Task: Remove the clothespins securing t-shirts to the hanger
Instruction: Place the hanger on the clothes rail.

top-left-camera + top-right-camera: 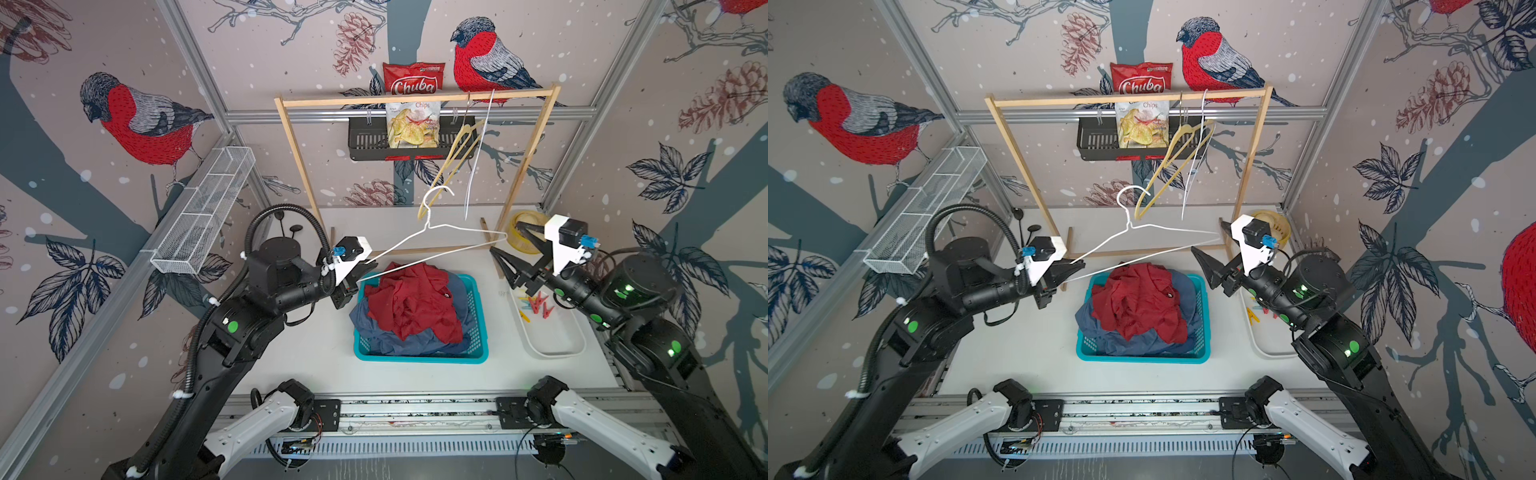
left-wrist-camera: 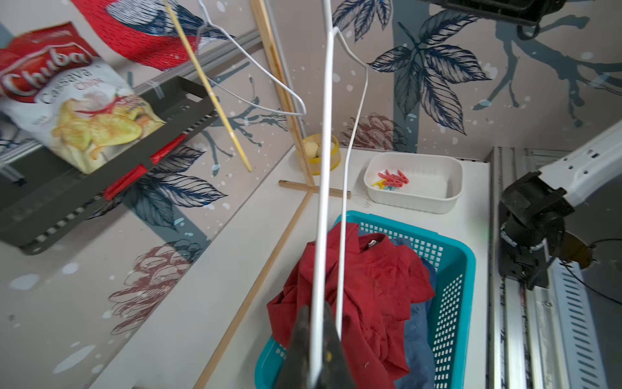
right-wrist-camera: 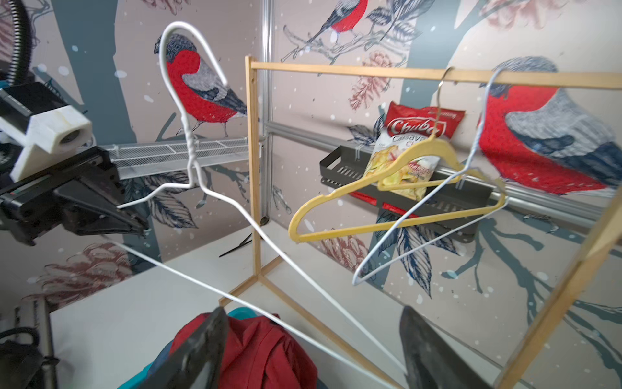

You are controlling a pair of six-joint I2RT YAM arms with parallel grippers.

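The left claw [image 1: 370, 262] pinches one end of the white hanger [image 3: 190, 148] while the right claw [image 1: 505, 237] stands spread at the other

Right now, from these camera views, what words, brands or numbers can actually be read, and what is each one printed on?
"Chuba": red top of the chips bag, which stands in the black wall basket.
"Cassava Chips": below that, on the same bag.
Smaller print on the bag: too small to read.
Faint mark on the table beside the white tray: too small to read.
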